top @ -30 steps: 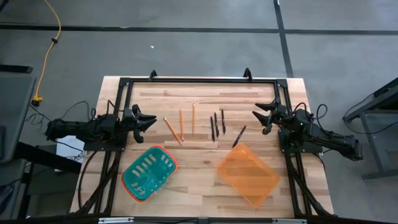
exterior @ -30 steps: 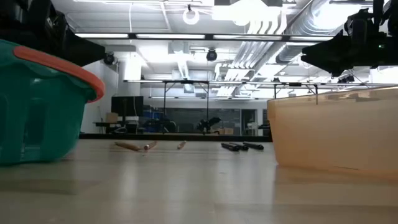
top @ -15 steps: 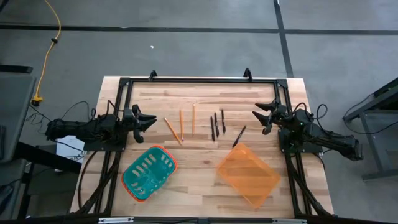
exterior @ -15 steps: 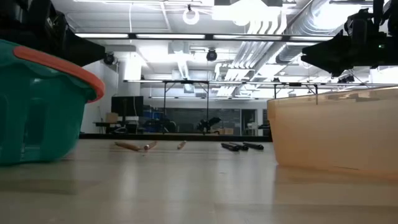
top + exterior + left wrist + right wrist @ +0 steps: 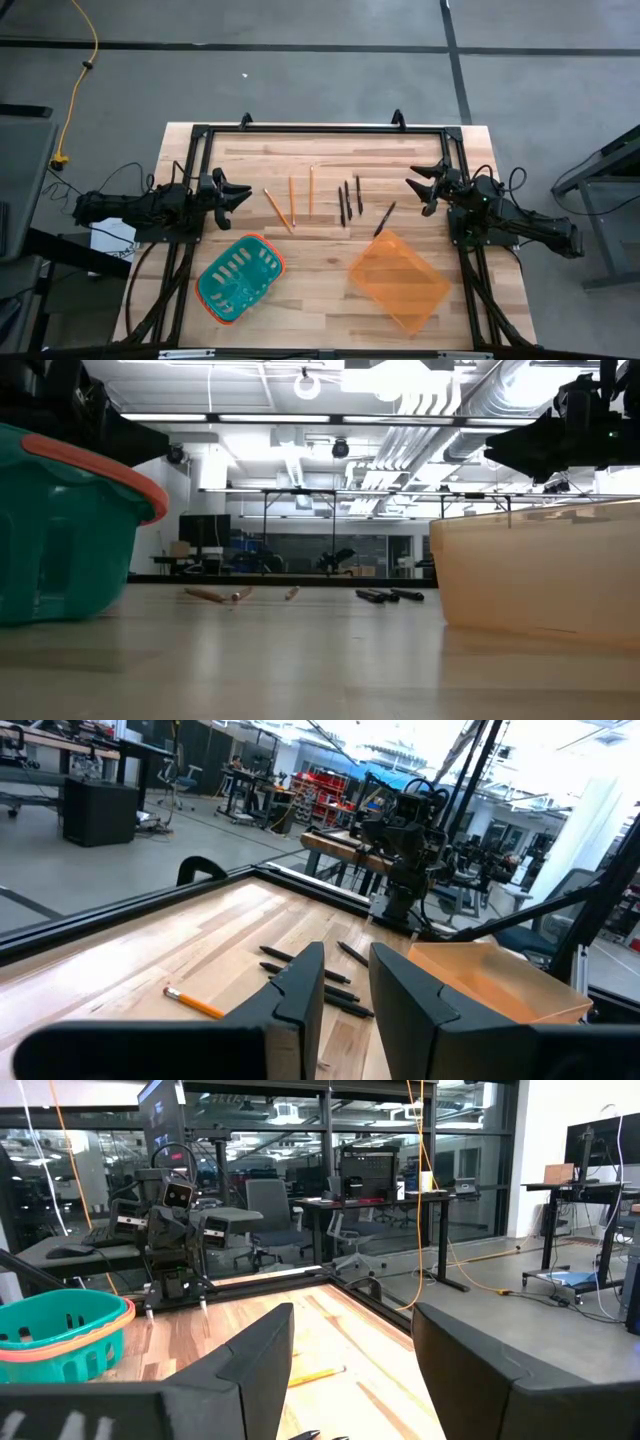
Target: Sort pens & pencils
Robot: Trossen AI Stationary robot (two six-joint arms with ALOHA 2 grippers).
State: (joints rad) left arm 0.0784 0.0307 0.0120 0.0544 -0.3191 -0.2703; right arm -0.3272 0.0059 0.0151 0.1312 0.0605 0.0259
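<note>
Three orange-yellow pencils lie flat side by side on the wooden table, left of its middle. Several black pens lie just right of them, one pen set apart near the orange bin. My left gripper hovers open at the table's left edge, pointing level at the pencils, nothing between its fingers. My right gripper hovers open at the right edge, fingers wide apart and empty. The left wrist view shows one pencil and the pens.
A teal basket with an orange rim stands near the front left, and a clear orange bin near the front right. A black frame runs along the table's far and side edges. Bare wood lies between the containers.
</note>
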